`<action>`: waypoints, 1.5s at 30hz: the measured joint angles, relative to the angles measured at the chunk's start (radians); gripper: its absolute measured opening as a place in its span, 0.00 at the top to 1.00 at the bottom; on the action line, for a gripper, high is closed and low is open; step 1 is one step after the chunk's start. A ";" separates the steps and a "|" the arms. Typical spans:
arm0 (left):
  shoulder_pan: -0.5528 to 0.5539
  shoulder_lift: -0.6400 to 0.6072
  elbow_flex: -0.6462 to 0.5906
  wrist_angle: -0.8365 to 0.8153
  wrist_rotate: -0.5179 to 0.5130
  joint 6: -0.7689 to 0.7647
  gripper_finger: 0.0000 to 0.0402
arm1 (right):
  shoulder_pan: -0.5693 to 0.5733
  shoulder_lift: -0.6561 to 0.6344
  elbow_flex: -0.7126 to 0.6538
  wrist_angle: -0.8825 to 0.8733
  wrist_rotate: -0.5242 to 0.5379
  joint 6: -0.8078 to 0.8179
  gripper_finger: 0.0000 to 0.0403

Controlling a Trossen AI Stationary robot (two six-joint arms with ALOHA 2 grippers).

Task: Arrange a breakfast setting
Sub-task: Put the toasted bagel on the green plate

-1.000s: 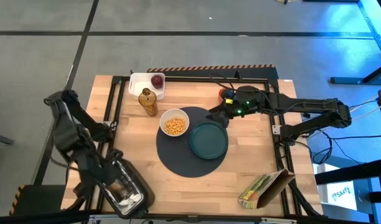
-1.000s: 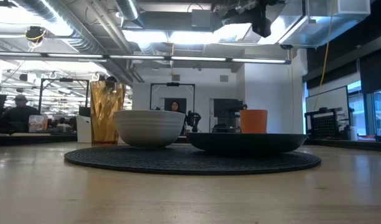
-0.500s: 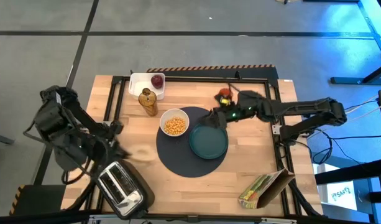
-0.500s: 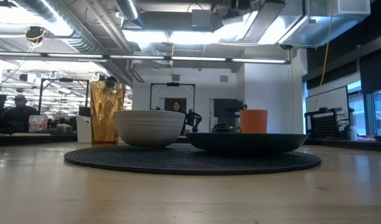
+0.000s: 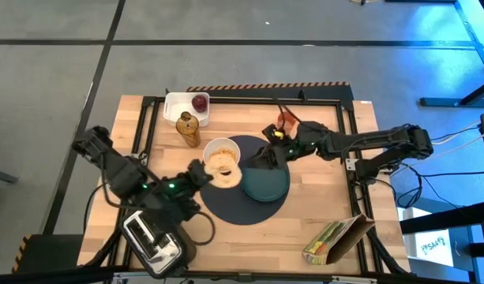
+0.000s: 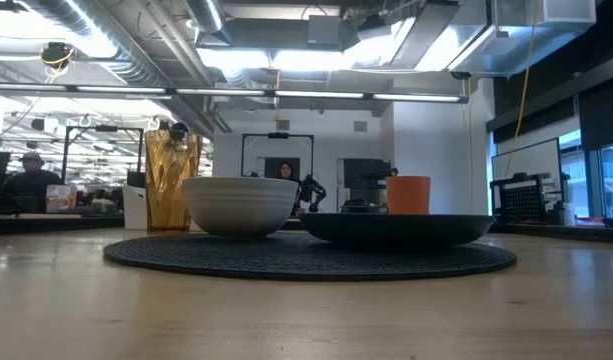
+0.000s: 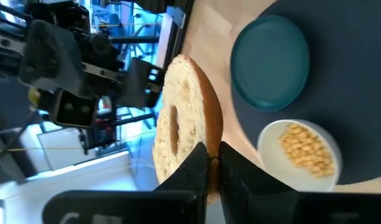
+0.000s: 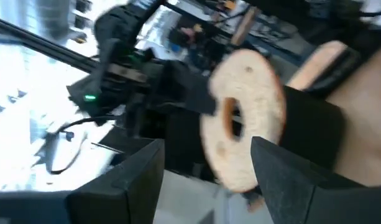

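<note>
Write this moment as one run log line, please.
left hand: shut on bagel, above bowl | right hand: open, near plate | plate: empty, on mat

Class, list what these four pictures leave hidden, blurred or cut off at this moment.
- Teal plate: the high view's far rim is covered by the right arm.
- Right hand: its wrist view is blurred, grip unclear.
- Bagel and both arms: absent from the low view.
- Spoon: seen nowhere.

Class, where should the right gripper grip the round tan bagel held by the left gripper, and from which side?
Probably the round tan bagel's free rim, opposite the left gripper, pinched across its flat faces. It hangs on edge, so the open right gripper could come from its own side.
</note>
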 joint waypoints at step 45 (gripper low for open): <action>0.218 0.019 0.000 0.097 0.323 -0.475 0.71 | -0.088 -0.063 0.001 -0.551 0.116 -0.452 0.99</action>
